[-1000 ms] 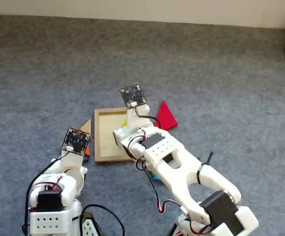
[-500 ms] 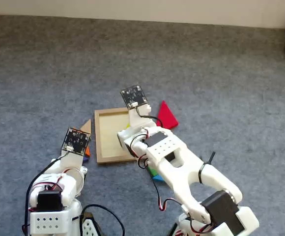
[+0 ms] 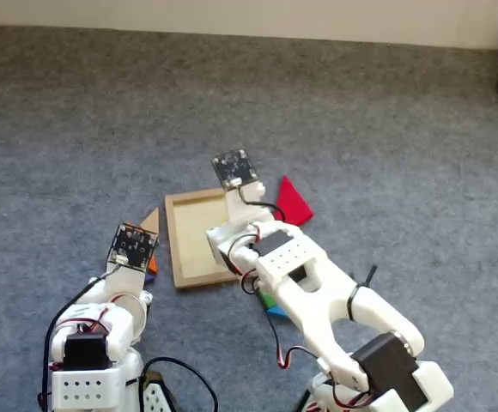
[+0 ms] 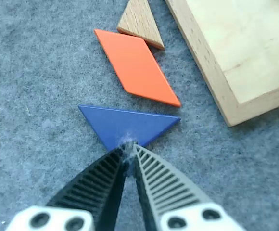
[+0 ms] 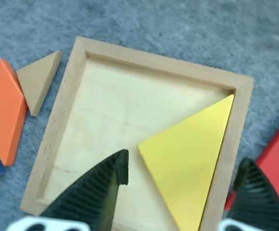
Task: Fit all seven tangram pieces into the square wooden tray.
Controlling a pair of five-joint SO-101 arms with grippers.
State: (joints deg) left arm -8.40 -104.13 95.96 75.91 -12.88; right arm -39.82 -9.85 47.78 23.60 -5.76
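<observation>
Over the last second the square wooden tray (image 3: pixel 189 240) has swung slightly on the carpet, its near corner sliding toward the right arm. That arm has shifted with it, baring more of a green piece (image 3: pixel 268 300) under its forearm.

In the high view, the tray lies between the 2 arms. A red triangle (image 3: pixel 293 202) sits just beside its far right corner, and a wooden triangle (image 3: pixel 152 221) and an orange parallelogram (image 3: pixel 152 264) lie along its left side.

In the left wrist view, the left gripper (image 4: pixel 130 154) has its fingers pressed together, the tips touching the apex of a blue triangle (image 4: pixel 130 126) that lies flat on the carpet. I cannot tell whether they nip that corner or merely rest on it. The parallelogram and wooden triangle lie beyond, beside the tray wall.

In the right wrist view, the right gripper (image 5: pixel 185 168) hangs over the tray with its fingers spread wide, 1 on each side of a yellow triangle (image 5: pixel 190 163). That piece lies inside the tray, long edge against 1 wall and right angle pointing to the middle, probably to leave room for the other large triangle. By my count, 6 pieces are not yet in.
</observation>
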